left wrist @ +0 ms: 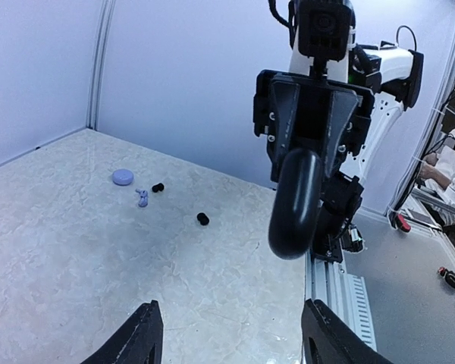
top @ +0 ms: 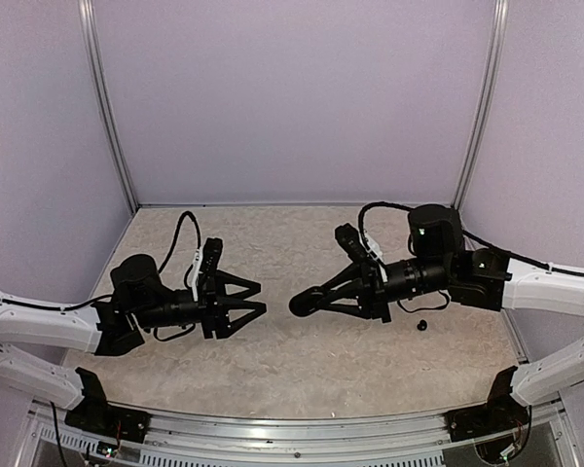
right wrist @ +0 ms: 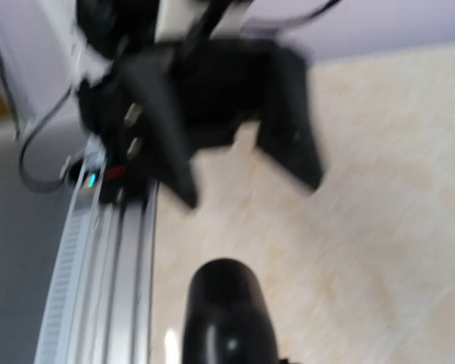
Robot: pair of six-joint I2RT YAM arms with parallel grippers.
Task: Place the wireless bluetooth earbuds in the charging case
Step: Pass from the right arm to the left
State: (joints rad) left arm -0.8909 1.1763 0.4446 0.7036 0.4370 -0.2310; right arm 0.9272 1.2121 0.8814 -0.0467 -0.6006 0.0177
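My right gripper [top: 310, 301] is shut on a black oval charging case [top: 299, 305] and holds it above the table, pointing at my left gripper [top: 263, 297], which is open, empty and a short gap away. In the left wrist view the case [left wrist: 295, 206] hangs ahead of my open fingers [left wrist: 140, 341]. Two black earbuds [left wrist: 203, 219] [left wrist: 158, 186] and a lavender earbud [left wrist: 142, 198] lie on the table beyond it. One black earbud [top: 421, 325] shows under the right arm in the top view. The right wrist view is blurred, with the case [right wrist: 227, 311] at its bottom.
A small round lavender case [left wrist: 122, 177] lies next to the lavender earbud. The metal rail [left wrist: 341, 288] of the table's near edge runs below the right arm. Purple walls close in the table on three sides.
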